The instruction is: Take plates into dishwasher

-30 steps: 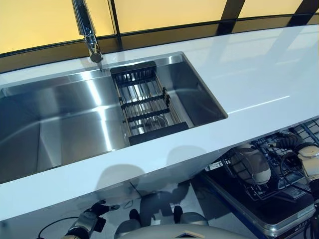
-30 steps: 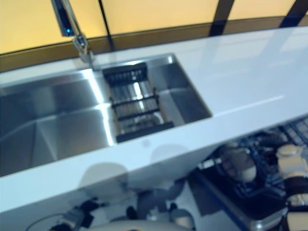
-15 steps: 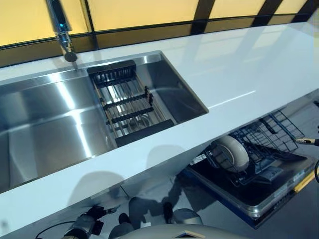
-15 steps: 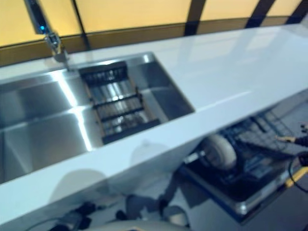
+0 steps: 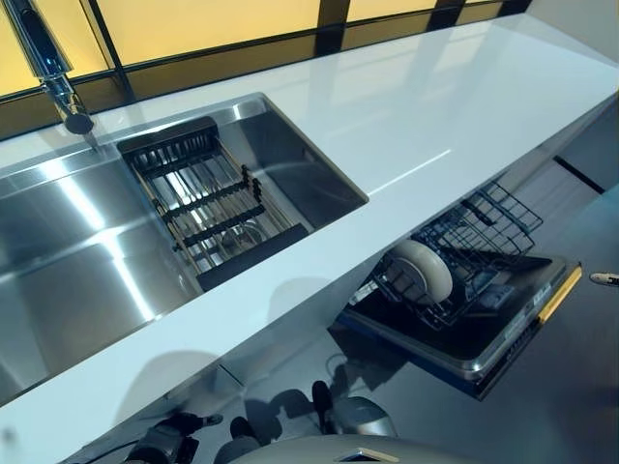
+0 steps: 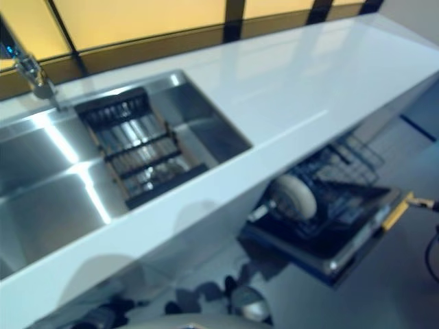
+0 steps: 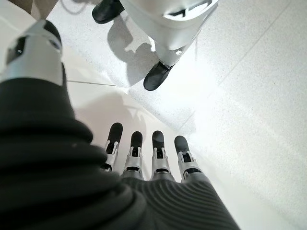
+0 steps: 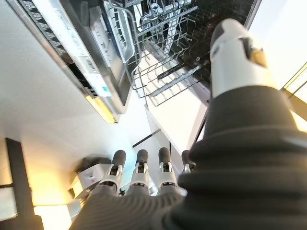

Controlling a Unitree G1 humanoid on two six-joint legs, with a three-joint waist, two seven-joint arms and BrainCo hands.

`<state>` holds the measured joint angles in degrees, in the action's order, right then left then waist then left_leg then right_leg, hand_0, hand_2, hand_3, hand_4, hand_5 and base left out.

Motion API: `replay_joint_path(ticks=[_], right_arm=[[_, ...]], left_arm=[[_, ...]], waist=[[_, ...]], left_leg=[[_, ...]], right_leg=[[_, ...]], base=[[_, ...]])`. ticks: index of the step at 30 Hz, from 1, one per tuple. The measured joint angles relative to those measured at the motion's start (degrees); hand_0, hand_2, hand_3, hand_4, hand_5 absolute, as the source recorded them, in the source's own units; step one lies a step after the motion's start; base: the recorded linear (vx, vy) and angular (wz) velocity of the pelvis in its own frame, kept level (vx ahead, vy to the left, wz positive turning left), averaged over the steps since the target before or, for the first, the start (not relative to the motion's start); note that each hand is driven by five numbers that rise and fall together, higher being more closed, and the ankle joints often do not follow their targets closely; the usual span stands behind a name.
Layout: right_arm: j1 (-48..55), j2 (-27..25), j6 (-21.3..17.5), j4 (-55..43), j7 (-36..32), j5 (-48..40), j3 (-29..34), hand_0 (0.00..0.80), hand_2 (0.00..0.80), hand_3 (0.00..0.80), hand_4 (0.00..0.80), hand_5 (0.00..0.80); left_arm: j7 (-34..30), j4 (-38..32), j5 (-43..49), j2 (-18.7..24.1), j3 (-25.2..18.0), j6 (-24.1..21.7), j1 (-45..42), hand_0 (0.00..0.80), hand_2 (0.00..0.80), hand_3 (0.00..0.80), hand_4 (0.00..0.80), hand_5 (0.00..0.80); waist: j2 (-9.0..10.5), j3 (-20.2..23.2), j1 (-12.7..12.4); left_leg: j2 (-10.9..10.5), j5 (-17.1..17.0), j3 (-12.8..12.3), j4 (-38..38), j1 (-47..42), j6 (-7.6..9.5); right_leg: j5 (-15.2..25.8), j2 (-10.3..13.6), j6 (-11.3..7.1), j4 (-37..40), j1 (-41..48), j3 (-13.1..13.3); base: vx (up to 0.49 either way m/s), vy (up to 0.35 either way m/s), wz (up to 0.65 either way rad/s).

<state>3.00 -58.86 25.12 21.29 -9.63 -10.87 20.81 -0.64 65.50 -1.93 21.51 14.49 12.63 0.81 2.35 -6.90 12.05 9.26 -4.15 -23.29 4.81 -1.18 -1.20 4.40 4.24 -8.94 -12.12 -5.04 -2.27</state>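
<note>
We find the counter smooth, glossy white, and the sink brushed steel with bright streaks of reflection, under a polished metal tap. The drain rack in the sink has metal bars in a matt black frame, and the dishwasher rack is dark coated wire holding a smooth pale plate over a glossy dark door. The floor is a pale, finely speckled surface.

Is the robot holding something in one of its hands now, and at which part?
Nothing is held: the left hand and the right hand both have straight, empty fingers.
</note>
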Motion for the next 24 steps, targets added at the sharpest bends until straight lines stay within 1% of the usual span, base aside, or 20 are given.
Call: replay_joint_path(ticks=[1, 2, 3, 4, 5, 6, 7, 8, 9, 10, 11, 12, 13, 14, 16, 19, 20, 21, 22, 24], right_arm=[[-0.1, 0.0, 0.0, -0.2, 0.6, -0.2, 0.0, 0.0, 0.0, 0.0, 0.0, 0.0], [-0.5, 0.0, 0.0, -0.4, 1.1, -1.1, -0.1, 0.0, 0.0, 0.0, 0.0, 0.0], [-1.2, 0.0, 0.0, -0.5, 1.6, -1.5, -0.4, 0.0, 0.0, 0.0, 0.0, 0.0], [-2.8, 0.1, -0.1, -0.4, 2.7, -1.7, -1.1, 0.0, 0.0, 0.0, 0.0, 0.0], [-4.9, 0.5, -0.1, -0.1, 3.4, -2.0, -2.7, 0.0, 0.0, 0.0, 0.0, 0.0], [-5.7, 0.6, -0.1, -0.1, 3.7, -2.3, -3.2, 0.0, 0.0, 0.0, 0.0, 0.0], [-6.5, 0.7, -0.1, 0.7, 5.2, -4.1, -3.6, 0.0, 0.0, 0.0, 0.0, 0.0], [-6.6, 0.9, -0.1, 2.3, 6.2, -5.0, -3.6, 0.0, 0.0, 0.0, 0.0, 0.0], [-6.5, 1.3, 0.0, 4.5, 7.0, -6.0, -3.6, 0.0, 0.0, 0.0, 0.0, 0.0], [-6.4, 1.5, 0.0, 5.4, 7.9, -7.2, -3.6, 0.0, 0.0, 0.0, 0.0, 0.0], [-6.2, 1.8, 0.1, 5.8, 8.8, -9.4, -3.4, 0.0, 0.0, 0.0, 0.0, 0.0], [-6.1, 2.3, 0.2, 5.8, 9.1, -11.3, -3.3, 0.0, 0.0, 0.0, 0.0, 0.0], [-6.2, 3.6, 0.2, 6.1, 9.2, -13.0, -2.8, 0.0, 0.0, 0.0, 0.0, 0.0], [-5.4, 5.3, 0.4, 6.6, 9.2, -14.1, -2.7, 0.0, 0.0, 0.0, 0.0, 0.0], [-4.5, 7.0, 1.1, 7.0, 9.0, -16.3, -2.8, 0.0, 0.0, 0.0, 0.0, 0.0], [-4.6, 9.0, 1.6, 7.3, 8.9, -20.4, -2.9, 0.0, 0.0, 0.0, 0.0, 0.0], [-4.6, 9.0, 1.6, 7.3, 8.9, -20.9, -3.0, 0.0, 0.0, 0.0, 0.0, 0.0], [-4.5, 9.1, 1.6, 7.6, 8.7, -21.3, -3.4, 0.0, 0.0, 0.0, 0.0, 0.0], [-4.5, 9.1, 1.6, 8.0, 8.6, -21.4, -3.5, 0.0, 0.0, 0.0, 0.0, 0.0], [-4.6, 8.9, 1.1, 10.3, 8.9, -21.6, -3.4, 0.0, 0.0, 0.0, 0.0, 0.0]], left_arm=[[0.4, 0.0, 0.0, 0.6, 0.0, -0.1, 0.7, 0.0, 0.0, 0.0, 0.0, 0.0], [0.8, -0.1, -0.1, 1.4, 0.0, -0.1, 0.9, 0.0, 0.0, 0.0, 0.0, 0.0], [0.9, -0.1, -0.1, 2.2, 0.0, -0.1, 0.9, 0.0, 0.0, 0.0, 0.0, 0.0], [1.3, -0.1, -0.1, 3.6, 0.0, 0.0, 0.3, 0.0, 0.0, 0.0, 0.0, 0.0], [1.6, 0.1, -0.3, 4.8, -0.3, 0.1, -0.4, 0.0, 0.0, 0.0, 0.0, 0.0], [1.7, 0.3, -0.7, 5.0, -0.5, 0.2, -0.5, 0.0, 0.0, 0.0, 0.0, 0.0], [2.0, 0.6, -1.7, 4.8, -1.5, 0.5, -0.2, 0.0, 0.0, 0.0, 0.0, 0.0], [2.1, 0.7, -2.2, 4.5, -2.2, 0.5, 0.3, 0.0, 0.0, 0.0, 0.0, 0.0], [2.4, 0.7, -2.9, 4.3, -2.6, 0.5, 0.6, 0.0, 0.0, 0.0, 0.0, 0.0], [2.6, 0.7, -3.5, 4.4, -2.8, 0.5, 0.6, 0.0, 0.0, 0.0, 0.0, 0.0], [3.0, 0.4, -3.8, 4.3, -3.8, 0.5, 0.7, 0.0, 0.0, 0.0, 0.0, 0.0], [3.2, -0.2, -3.9, 4.5, -5.3, 0.5, 0.8, 0.0, 0.0, 0.0, 0.0, 0.0], [3.6, -0.9, -3.9, 4.1, -7.0, 0.5, 0.8, 0.0, 0.0, 0.0, 0.0, 0.0], [3.8, -1.1, -3.9, 3.6, -7.2, 0.3, 0.7, 0.0, 0.0, 0.0, 0.0, 0.0], [4.1, -0.9, -3.9, 3.0, -7.2, 0.1, 0.5, 0.0, 0.0, 0.0, 0.0, 0.0], [5.0, -0.4, -4.7, 3.7, -8.0, -0.6, -0.1, 0.0, 0.0, 0.0, 0.0, 0.0], [5.2, -0.1, -5.6, 3.8, -9.5, -1.3, -0.5, 0.0, 0.0, 0.0, 0.0, 0.0], [5.2, 0.1, -5.9, 3.8, -10.1, -1.9, -1.2, 0.0, 0.0, 0.0, 0.0, 0.0], [5.2, 0.1, -6.1, 3.6, -10.9, -2.3, -1.8, 0.0, 0.0, 0.0, 0.0, 0.0], [5.0, 1.0, -6.2, 3.0, -11.2, -2.8, -2.6, 0.0, 0.0, 0.0, 0.0, 0.0]], waist=[[-0.29, 0.2, -1.6], [-0.16, 0.9, -3.5], [0.46, 1.7, -5.1], [2.06, 2.6, -7.0], [3.59, 3.2, -8.7], [3.63, 3.3, -8.9], [2.84, 2.9, -9.2], [2.58, 2.8, -9.8], [2.57, 2.8, -10.1], [3.12, 2.5, -9.9], [3.14, 2.4, -9.7], [4.0, 1.9, -9.7], [3.99, 1.1, -9.6], [3.75, 0.9, -9.6], [3.42, 0.9, -9.7], [2.81, 0.6, -10.0], [2.57, 0.5, -9.9], [1.82, 0.3, -10.0], [1.72, 0.3, -10.0], [0.34, -0.3, -9.5]], left_leg=[[1.1, -0.2, -0.7, -0.9, 0.9, -0.15], [1.6, -0.3, -1.8, -1.7, 1.1, -0.22], [1.7, -0.3, -2.6, -2.2, 1.5, -0.28], [1.6, 0.1, -1.7, -3.6, 2.5, -0.9], [1.6, 0.5, 1.0, -5.5, 3.4, -2.57], [1.7, 0.4, 1.8, -6.3, 4.1, -2.96], [4.0, 0.1, 4.6, -9.2, 6.5, -3.71], [5.6, 0.1, 5.3, -11.8, 8.2, -3.8], [7.1, 0.1, 6.3, -14.1, 9.6, -3.86], [7.8, 0.5, 6.4, -15.5, 10.5, -4.33], [8.3, 0.7, 6.9, -15.8, 11.0, -5.15], [8.5, 0.1, 6.8, -15.7, 11.2, -7.68], [9.2, -0.6, 7.8, -16.0, 12.2, -8.35], [10.0, -1.4, 8.5, -15.4, 12.6, -8.55], [10.6, -1.8, 9.3, -14.9, 12.8, -8.89], [10.7, -1.9, 9.4, -13.5, 12.9, -9.03], [10.7, -3.5, 9.7, -12.9, 12.7, -8.89], [10.5, -4.0, 9.8, -12.0, 12.3, -8.82], [10.5, -4.9, 9.8, -10.7, 11.7, -8.84], [9.8, -7.8, 9.7, -7.6, 10.6, -7.64]], right_leg=[[-2.2, 2.3, -0.5, -6.8, -0.5, 0.0], [-2.8, 5.3, -1.79, -10.3, 0.0, 0.0], [-2.9, 8.0, -2.7, -10.3, 1.6, -0.1], [-2.0, 11.6, -4.14, -5.9, 5.1, -0.4], [0.5, 12.5, -5.17, 0.5, 7.4, -0.2], [0.2, 11.7, -5.34, 2.5, 8.9, -0.5], [-1.0, 9.6, -5.27, 5.8, 10.0, -4.5], [-2.0, 8.5, -5.17, 6.9, 10.6, -6.2], [-3.0, 7.1, -4.61, 8.7, 11.7, -7.2], [-4.1, 6.4, -4.05, 10.1, 12.6, -7.7], [-6.4, 6.0, -3.21, 10.6, 12.9, -7.7], [-8.5, 5.9, -2.38, 11.3, 12.9, -7.7], [-9.2, 5.0, -1.74, 12.1, 13.2, -7.8], [-9.1, 4.0, -1.16, 12.0, 12.5, -7.6], [-9.3, 3.5, -0.4, 12.1, 12.0, -7.4], [-9.3, 3.1, -0.5, 11.1, 11.1, -6.6], [-9.9, 2.8, -0.15, 9.3, 10.6, -6.3], [-10.3, 2.6, -0.04, 8.9, 10.7, -6.4], [-10.5, 2.4, 0.13, 8.9, 11.0, -6.5], [-10.7, 1.7, 0.04, 9.3, 12.2, -8.3]], base=[[-0.39, -0.31, -0.44], [-0.366, -0.326, -0.54], [-0.331, -0.441, -0.65], [-0.355, -0.472, -0.79], [-0.306, -0.434, -0.62], [-0.348, -0.381, -0.41], [-0.276, -0.345, -0.1], [-0.244, -0.318, -0.05], [-0.22, -0.253, 0.03], [-0.194, -0.156, 0.14], [-0.256, -0.139, 0.08], [-0.198, -0.079, 0.03], [-0.229, -0.123, -0.03], [-0.191, -0.136, 0.03], [-0.135, -0.114, -0.03], [-0.112, -0.111, -0.04], [-0.138, -0.109, 0.15], [-0.178, -0.102, 0.23], [-0.201, -0.08, 0.22], [-0.301, -0.107, 0.46]])
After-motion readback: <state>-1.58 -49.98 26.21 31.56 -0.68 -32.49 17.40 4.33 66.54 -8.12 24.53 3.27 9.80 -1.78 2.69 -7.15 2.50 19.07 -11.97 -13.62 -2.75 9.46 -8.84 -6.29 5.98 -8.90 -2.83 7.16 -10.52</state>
